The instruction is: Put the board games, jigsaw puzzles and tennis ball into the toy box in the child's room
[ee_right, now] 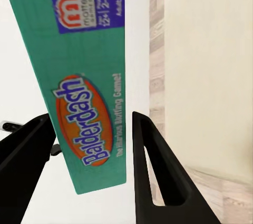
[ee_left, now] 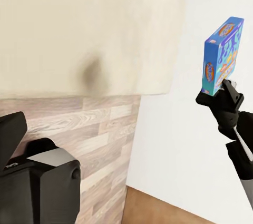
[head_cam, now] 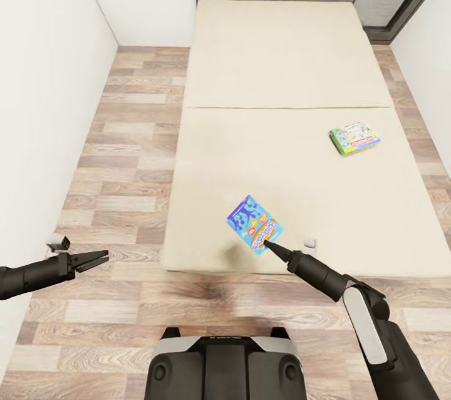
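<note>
The right pincer [head_cam: 268, 243] squeezes the blue Balderdash game box [head_cam: 254, 224] by its thin edge, just above the bed [head_cam: 275, 74]. The box looks stiff, light and smooth, so it could slip or tip. A hold nearer its middle seems safer. The left pincer [head_cam: 100, 256] is open, holding nothing, well to the side.

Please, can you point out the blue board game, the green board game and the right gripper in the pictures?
blue board game [head_cam: 254, 224]: head view, middle of its top face.
green board game [head_cam: 354, 138]: head view, middle of its lid.
right gripper [head_cam: 270, 245]: head view, fingertips at the blue box's edge.
</note>
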Robot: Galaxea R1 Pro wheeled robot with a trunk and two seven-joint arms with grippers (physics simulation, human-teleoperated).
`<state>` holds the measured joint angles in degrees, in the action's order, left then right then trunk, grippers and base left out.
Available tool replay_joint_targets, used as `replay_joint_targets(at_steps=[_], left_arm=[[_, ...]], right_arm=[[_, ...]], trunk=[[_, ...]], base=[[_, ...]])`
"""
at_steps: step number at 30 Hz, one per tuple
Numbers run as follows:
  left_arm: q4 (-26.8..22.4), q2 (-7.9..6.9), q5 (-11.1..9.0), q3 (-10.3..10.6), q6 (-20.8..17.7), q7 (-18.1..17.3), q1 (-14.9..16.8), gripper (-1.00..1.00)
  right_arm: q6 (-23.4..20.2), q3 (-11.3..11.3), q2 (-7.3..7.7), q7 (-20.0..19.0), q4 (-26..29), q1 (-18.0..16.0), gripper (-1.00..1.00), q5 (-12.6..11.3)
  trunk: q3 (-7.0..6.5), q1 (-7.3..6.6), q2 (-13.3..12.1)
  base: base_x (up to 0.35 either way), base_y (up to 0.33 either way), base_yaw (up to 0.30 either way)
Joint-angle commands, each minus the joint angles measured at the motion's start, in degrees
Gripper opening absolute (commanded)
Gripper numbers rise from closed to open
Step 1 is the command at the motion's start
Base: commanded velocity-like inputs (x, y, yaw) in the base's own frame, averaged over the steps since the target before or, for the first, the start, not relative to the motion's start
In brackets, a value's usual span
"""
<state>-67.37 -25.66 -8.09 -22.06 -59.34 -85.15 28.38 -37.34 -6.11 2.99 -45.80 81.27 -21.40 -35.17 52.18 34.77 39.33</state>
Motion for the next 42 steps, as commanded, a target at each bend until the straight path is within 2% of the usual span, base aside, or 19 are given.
replay_joint_targets(at_steps=[1,11,17,24,33,36,42], left_arm=[[0.01,-0.01,0.02,0.0,-0.6,-0.18,0.01,1.0],[0.04,0.14,0.09,0.21,-0.6,-0.13,0.02,1.0],[0.04,0.19,0.12,0.55,-0.51,-0.02,0.02,1.0],[0.04,0.07,2.23,0.47,-0.59,0.17,0.01,1.0],[0.26,0.35,2.54,0.54,-0.57,0.22,0.01,1.0],[0.41,0.45,2.51,1.3,-0.59,0.22,0.01,1.0],[0.5,0.38,2.38,2.64,-0.6,0.08,0.01,1.0]], right_arm=[[-0.32,-0.04,0.0,-0.05,0.01,0.07,-1.0,-0.25],[0.99,0.0,-0.02,-0.3,0.04,0.48,-1.0,-0.25],[1.68,-0.06,-0.01,-3.06,0.04,0.92,-1.0,-0.23],[1.83,-0.04,0.0,-3.85,0.05,1.09,-1.0,-0.25],[1.84,-0.13,0.05,-4.1,0.02,1.1,-1.0,-0.23],[1.84,-0.25,0.1,-4.17,-0.33,1.18,-1.0,-0.19],[1.84,-0.69,0.13,-4.7,0.1,4.48,-1.0,-0.19]], trunk=[[-0.25,-0.2,-0.37],[-2.99,-2.4,-4.38],[-4.64,-3.72,-6.79],[-6.56,-5.26,-9.6],[-9.03,-7.23,-13.21],[-9.85,-7.89,-14.41],[-11.32,-8.99,-16.41]], base=[[0.0,0.0,0.009],[0.0,0.0,0.002],[0.0,0.0,0.0],[0.0,0.0,0.0],[0.0,0.0,0.0],[0.0,0.0,0.0],[0.0,0.0,0.0]])
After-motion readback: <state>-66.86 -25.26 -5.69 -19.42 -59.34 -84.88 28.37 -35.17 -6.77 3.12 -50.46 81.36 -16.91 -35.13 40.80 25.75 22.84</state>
